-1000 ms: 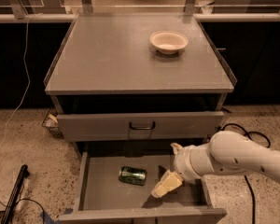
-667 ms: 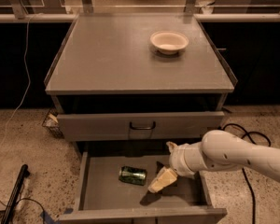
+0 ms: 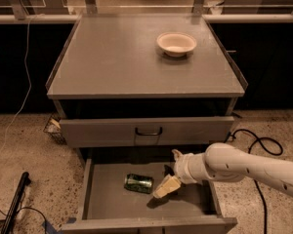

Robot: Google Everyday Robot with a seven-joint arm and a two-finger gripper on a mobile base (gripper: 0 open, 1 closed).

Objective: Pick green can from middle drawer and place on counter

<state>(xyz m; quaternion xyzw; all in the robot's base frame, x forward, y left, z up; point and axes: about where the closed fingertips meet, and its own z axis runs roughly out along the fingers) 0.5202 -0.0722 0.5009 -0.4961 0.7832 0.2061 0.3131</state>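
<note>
The green can (image 3: 139,183) lies on its side on the floor of the open middle drawer (image 3: 107,201), left of centre. My gripper (image 3: 166,186) hangs inside the drawer on the white arm that reaches in from the right. It sits just right of the can, close to it and apart from it. The counter (image 3: 122,57) is the flat grey top of the cabinet above.
A white bowl (image 3: 176,43) stands on the counter at the back right. The shut drawer front with a dark loop handle (image 3: 148,130) sits above the open drawer. A black cable (image 3: 256,141) lies on the floor at right, a dark pole (image 3: 15,201) at left.
My gripper has moved left inside the drawer, closer to the green can. The can has not moved.
</note>
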